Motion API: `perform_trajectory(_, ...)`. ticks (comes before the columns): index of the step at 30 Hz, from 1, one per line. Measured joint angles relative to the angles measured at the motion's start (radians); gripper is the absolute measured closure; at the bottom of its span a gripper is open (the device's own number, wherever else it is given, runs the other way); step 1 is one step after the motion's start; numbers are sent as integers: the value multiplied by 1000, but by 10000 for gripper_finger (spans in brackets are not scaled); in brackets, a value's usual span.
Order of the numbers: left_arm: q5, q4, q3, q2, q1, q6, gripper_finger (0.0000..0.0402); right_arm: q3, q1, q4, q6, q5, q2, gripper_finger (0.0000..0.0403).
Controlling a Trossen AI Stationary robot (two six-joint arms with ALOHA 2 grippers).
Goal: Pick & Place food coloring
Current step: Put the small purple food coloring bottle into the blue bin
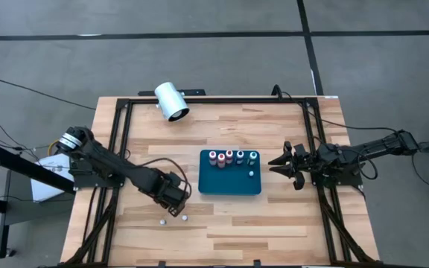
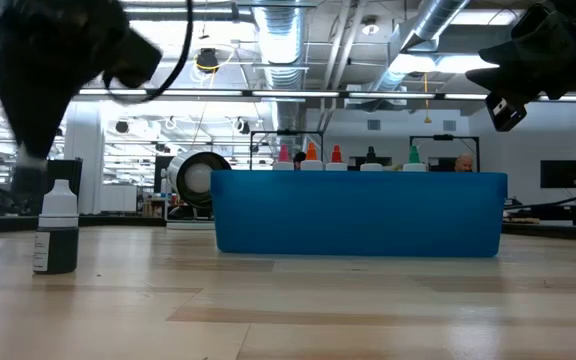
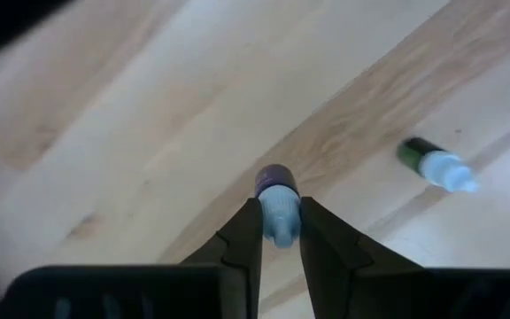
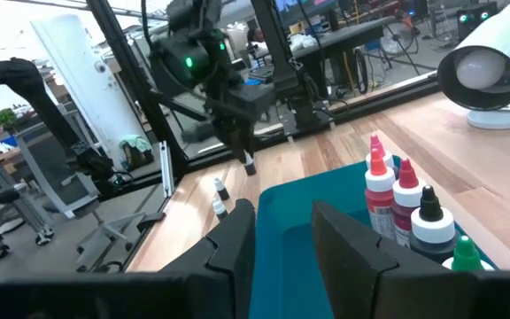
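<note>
Left gripper [image 3: 280, 232] is pinching the white cap of a purple-bodied food coloring bottle [image 3: 277, 188] over bare wood left of the blue tray [image 1: 229, 184]. A second bottle [image 3: 434, 163] is standing just beside it. Five bottles [image 1: 232, 157] are standing along the tray's far side. Right gripper [image 1: 283, 164] is hovering at the tray's right edge, fingers parted, holding nothing.

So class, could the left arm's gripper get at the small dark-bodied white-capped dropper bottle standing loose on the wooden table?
Probably not yet: the left gripper is shut on another bottle; the loose bottle stands unobstructed nearby.
</note>
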Motion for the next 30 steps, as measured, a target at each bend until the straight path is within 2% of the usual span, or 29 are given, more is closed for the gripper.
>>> perform_trajectory(9,-76,-239,289,-2,84,174,351,0,0,-3,0,0,0,301)
perform_trajectory(17,-144,-255,466,-2,184,340,351,0,0,-3,0,0,0,301)
perform_trajectory(21,-151,-202,490,-1,229,401,351,0,0,-3,0,0,0,301)
perform_trajectory(30,-113,98,491,45,285,561,352,0,0,-3,0,0,0,301)
